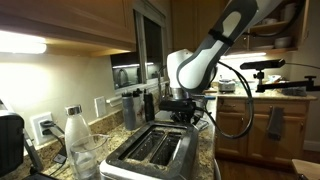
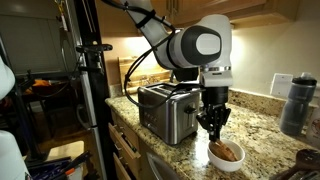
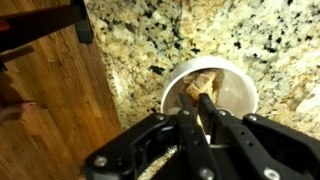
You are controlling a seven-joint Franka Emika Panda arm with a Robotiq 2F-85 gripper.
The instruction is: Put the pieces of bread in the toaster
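The silver toaster point(image 1: 150, 150) point(image 2: 165, 108) stands on the granite counter with two long dark slots on top, both empty as far as I can see. To its side sits a small white bowl point(image 2: 214, 160) point(image 3: 246, 92) with tan-brown pieces of bread point(image 2: 229, 152) point(image 3: 206, 84) in it. My gripper point(image 2: 214, 132) point(image 3: 195, 102) point(image 1: 185, 116) points straight down at the bowl's near rim. Its fingers are drawn close together around a thin piece of bread at the bowl.
A clear bottle point(image 1: 75, 135) and a black appliance point(image 1: 8, 142) stand to the left of the toaster. A dark bottle point(image 2: 297, 100) stands by the wall. The counter edge drops to a wooden floor point(image 3: 50, 100) close to the bowl. A black stand point(image 2: 90, 70) rises beside the counter.
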